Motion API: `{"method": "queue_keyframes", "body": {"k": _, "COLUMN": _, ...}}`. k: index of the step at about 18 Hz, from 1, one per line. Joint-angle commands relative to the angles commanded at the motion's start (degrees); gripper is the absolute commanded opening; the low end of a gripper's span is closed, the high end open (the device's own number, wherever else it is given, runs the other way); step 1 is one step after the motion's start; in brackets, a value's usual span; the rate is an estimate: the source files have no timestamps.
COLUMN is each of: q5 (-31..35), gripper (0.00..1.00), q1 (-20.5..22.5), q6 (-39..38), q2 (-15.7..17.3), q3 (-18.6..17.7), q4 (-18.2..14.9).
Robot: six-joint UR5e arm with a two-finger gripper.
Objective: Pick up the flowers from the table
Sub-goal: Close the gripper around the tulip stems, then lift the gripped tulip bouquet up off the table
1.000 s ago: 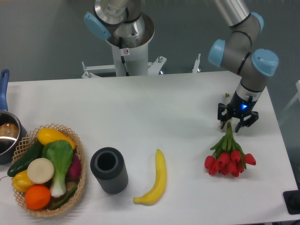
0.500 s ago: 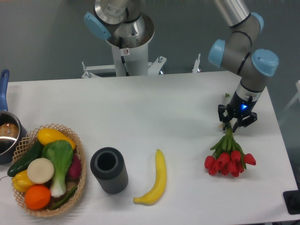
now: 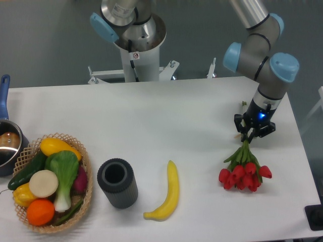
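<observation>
Red blooms and green stems are shown by the tulips (image 3: 244, 170), set on the white table (image 3: 166, 121). A yellow banana (image 3: 168, 194), a dark grey ribbed cylinder (image 3: 117, 183) and a tan woven basket (image 3: 87, 171) are seen. A blue light is displayed on the black gripper (image 3: 252, 134).

Robotics lab, test bench setup. White tabletop (image 3: 166, 116) against plain grey wall, industrial robot arm (image 3: 262, 55) with blue joint caps, metal base pedestal (image 3: 136, 48) bolted at rear edge. Staged props: wicker basket (image 3: 87, 171) of fake produce, banana (image 3: 169, 194), dark ribbed cylinder (image 3: 117, 183), saucepan (image 3: 6, 143) at left.
</observation>
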Motion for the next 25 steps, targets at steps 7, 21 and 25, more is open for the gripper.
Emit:
{"method": "queue_keyframes", "body": {"k": 7, "q5": 0.09, "gripper": 0.2, "q1": 0.09, "q6": 0.0, "q2": 0.26, "q3": 0.0, "q4": 0.0}}
{"method": "queue_keyframes", "body": {"k": 21, "q5": -10.88, "gripper": 0.2, "q1": 0.61, "q6": 0.0, "q2": 14.05, "q3": 1.32, "q4": -1.14}}
{"method": "queue_keyframes", "body": {"k": 25, "q5": -20.45, "gripper": 0.2, "q1": 0.35, "q6": -2.89, "q2": 18.45, "q3": 1.49, "q4": -1.23}}
